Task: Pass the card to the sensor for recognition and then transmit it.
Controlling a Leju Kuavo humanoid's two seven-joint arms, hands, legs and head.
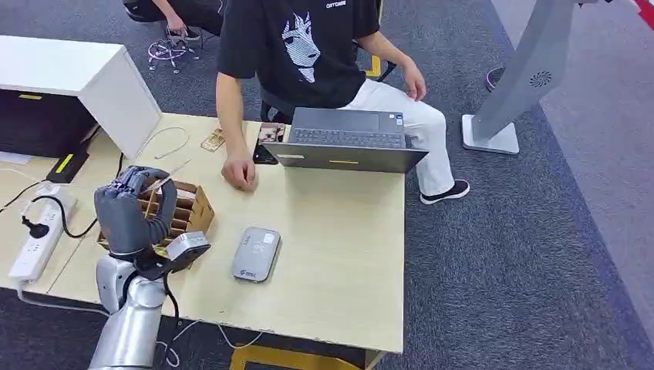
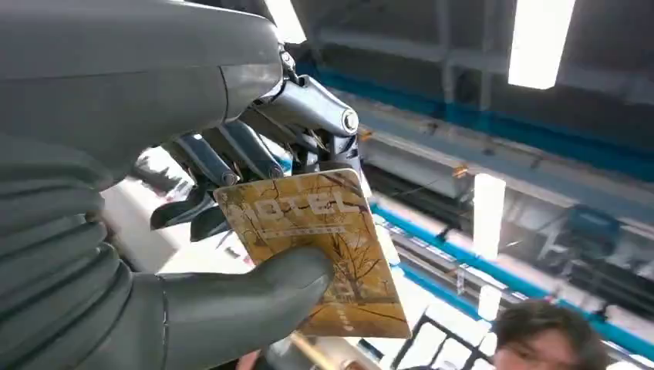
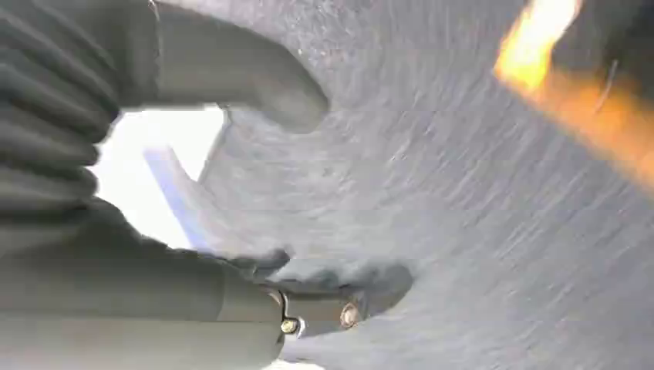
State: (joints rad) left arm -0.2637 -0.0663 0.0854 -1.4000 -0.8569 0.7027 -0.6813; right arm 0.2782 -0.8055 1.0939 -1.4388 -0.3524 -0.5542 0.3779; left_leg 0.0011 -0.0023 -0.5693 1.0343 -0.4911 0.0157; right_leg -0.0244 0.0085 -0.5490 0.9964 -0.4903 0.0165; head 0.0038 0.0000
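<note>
- One silver arm is coming up from below, and its left hand (image 1: 133,210) is hanging over the table (image 1: 339,254), above the brown card box (image 1: 189,206).
- The left hand is pinching a yellow card (image 2: 324,247) between its thick grey thumb (image 2: 254,289) and its darker fingers (image 2: 231,154).
- The card is sitting in the left hand, tilted, with its printed face turned to the wrist camera; the large letters on it are easy to read.
- From the head view the card is showing as a thin pale edge (image 1: 164,180) sticking out past the fingers.
- The grey sensor (image 1: 256,253) is lying flat on the table just beside the left hand, on the side toward the laptop (image 1: 347,140). The card is not touching it.
- A person (image 1: 308,46) is sitting across the table from the hand, with one hand (image 1: 241,173) resting on the tabletop near the box.
- The right hand (image 3: 154,154) is hanging over grey carpet (image 3: 463,231), with its thumb standing apart from its fingers. It is holding nothing.
- Much of the right wrist view is blurry, and an orange patch there is too smeared to make out.
- The box is partly hidden behind the left hand.
</note>
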